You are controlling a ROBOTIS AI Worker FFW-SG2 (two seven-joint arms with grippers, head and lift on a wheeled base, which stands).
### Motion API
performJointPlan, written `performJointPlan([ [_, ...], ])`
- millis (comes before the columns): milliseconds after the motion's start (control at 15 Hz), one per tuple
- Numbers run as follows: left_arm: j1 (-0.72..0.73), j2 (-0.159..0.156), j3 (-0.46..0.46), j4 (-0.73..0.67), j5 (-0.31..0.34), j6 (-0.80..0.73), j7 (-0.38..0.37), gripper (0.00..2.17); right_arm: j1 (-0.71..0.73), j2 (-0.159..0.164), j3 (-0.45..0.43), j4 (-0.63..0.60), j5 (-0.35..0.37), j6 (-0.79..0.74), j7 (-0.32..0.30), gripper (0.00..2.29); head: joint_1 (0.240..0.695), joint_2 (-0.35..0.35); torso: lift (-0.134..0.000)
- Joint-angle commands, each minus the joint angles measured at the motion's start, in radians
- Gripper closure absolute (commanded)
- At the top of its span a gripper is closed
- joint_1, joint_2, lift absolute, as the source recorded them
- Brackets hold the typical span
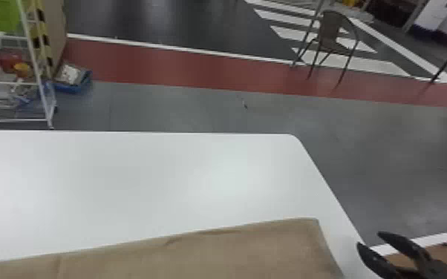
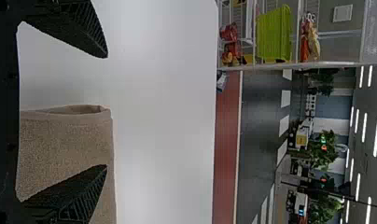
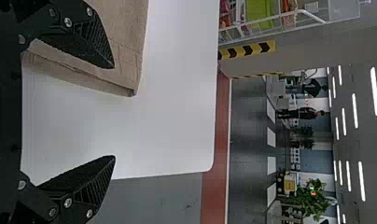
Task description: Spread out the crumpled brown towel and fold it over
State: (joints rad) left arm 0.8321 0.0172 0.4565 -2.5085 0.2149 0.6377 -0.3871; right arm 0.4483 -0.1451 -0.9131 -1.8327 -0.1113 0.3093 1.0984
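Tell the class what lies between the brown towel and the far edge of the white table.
Bare white tabletop lies between the brown towel and the table's far edge, as the head view shows.

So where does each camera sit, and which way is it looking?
Head view: on the robot's head, looking forward and down over the white table and towel; the right gripper shows.
Left wrist view: on the left wrist, looking past the open left gripper across the table into the room.
Right wrist view: on the right wrist, looking past its own open fingers the same way.
Both wrist views share the towel and table.
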Motion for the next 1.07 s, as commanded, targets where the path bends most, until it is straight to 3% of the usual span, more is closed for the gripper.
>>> performJointPlan([
  [0,-0.001,0.003,-0.01,-0.003,0.011,0.04,-0.027,0.04,-0.002,0.022,0.002,-0.004,-0.001,-0.006,0.001,0.24,0.695,-0.34,-0.123],
  [400,0.015,0.004,-0.099,-0.003,0.02,0.092,-0.064,0.05,-0.002,0.027,-0.003,-0.002,-0.013,-0.006,0.005,0.24,0.695,-0.35,-0.123],
  [533,0.015,0.004,-0.113,0.017,0.017,0.086,-0.062,0.53,-0.002,0.025,-0.003,0.0,-0.016,-0.012,0.005,0.24,0.695,-0.35,-0.123],
  [667,0.01,0.006,-0.124,0.042,0.004,0.073,-0.036,1.62,-0.003,0.022,-0.003,0.003,-0.018,-0.018,0.005,0.24,0.695,-0.35,-0.123],
  [733,0.005,0.007,-0.124,0.05,0.0,0.07,-0.033,1.89,-0.005,0.019,-0.001,0.007,-0.016,-0.022,0.005,0.24,0.695,-0.35,-0.123],
  [1000,-0.016,0.013,-0.124,0.096,-0.028,0.073,-0.007,1.89,-0.008,0.019,0.003,0.016,-0.016,-0.037,0.005,0.23,0.695,-0.35,-0.123],
])
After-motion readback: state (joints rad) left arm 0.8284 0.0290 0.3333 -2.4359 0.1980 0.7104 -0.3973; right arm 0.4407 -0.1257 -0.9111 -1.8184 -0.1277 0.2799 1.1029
